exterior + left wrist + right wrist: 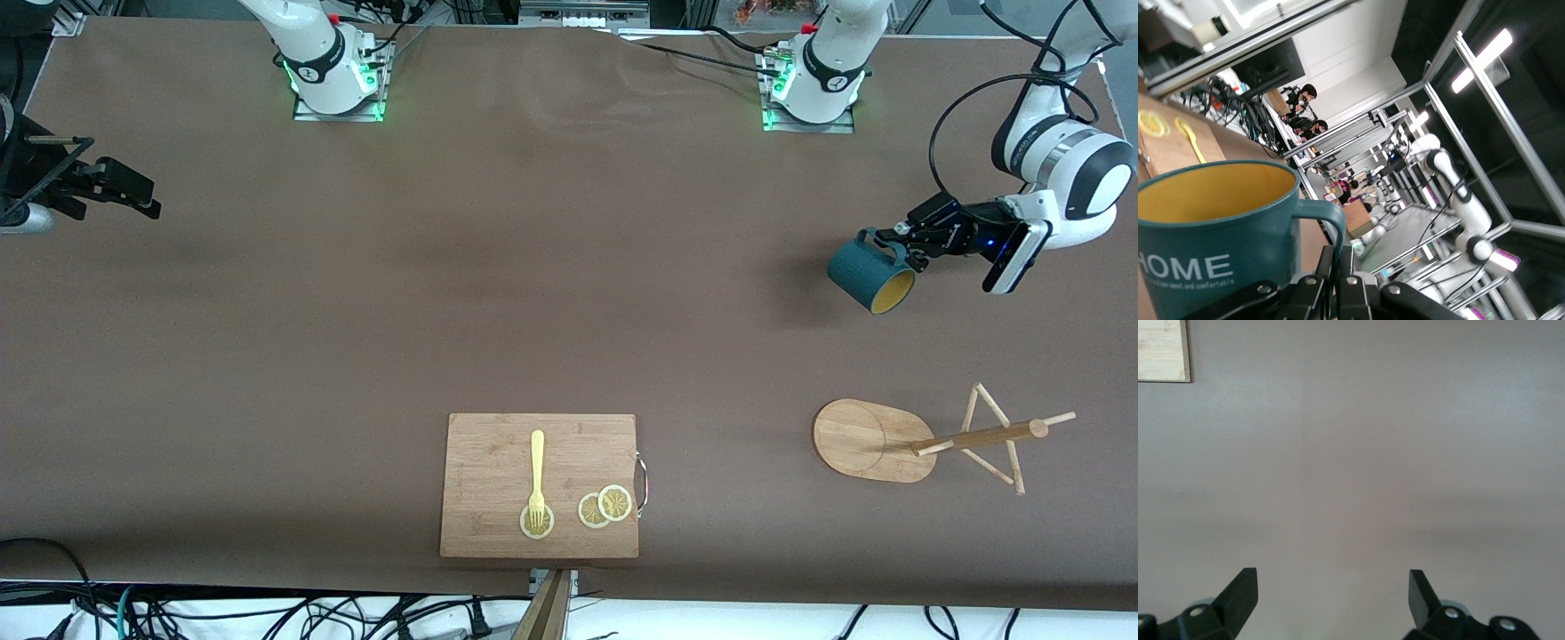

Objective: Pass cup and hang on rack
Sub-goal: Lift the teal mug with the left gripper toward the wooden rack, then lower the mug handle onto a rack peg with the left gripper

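Note:
The dark teal cup with a yellowish inside hangs tilted in the air, over the table at the left arm's end, mouth turned toward the front camera. My left gripper is shut on its loop handle. The left wrist view shows the cup close up, its handle pinched in my left gripper. The bamboo rack is nearer the front camera, its pole and thin pegs pointing toward the left arm's end. My right gripper waits open and empty at the right arm's end; its wrist view shows that gripper over bare table.
A wooden cutting board lies near the table's front edge in the middle. On it are a yellow fork and lemon slices. A corner of the board shows in the right wrist view. Cables run along the front edge.

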Motion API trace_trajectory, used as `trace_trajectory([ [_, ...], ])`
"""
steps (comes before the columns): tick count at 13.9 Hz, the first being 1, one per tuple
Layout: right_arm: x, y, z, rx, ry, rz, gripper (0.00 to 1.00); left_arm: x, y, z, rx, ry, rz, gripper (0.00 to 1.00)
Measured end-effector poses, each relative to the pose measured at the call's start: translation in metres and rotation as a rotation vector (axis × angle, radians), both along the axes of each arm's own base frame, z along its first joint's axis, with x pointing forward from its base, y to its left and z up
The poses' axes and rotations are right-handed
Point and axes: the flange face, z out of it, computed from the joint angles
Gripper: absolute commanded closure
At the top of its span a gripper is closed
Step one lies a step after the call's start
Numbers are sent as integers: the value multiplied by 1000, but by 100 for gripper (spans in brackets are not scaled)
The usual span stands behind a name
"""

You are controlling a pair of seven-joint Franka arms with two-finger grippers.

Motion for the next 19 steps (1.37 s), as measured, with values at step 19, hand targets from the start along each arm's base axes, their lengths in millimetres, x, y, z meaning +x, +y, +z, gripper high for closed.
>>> trace_trajectory([
  [19,0,0,0,0,0,0,0,87,101,25,-173,393,47,100],
])
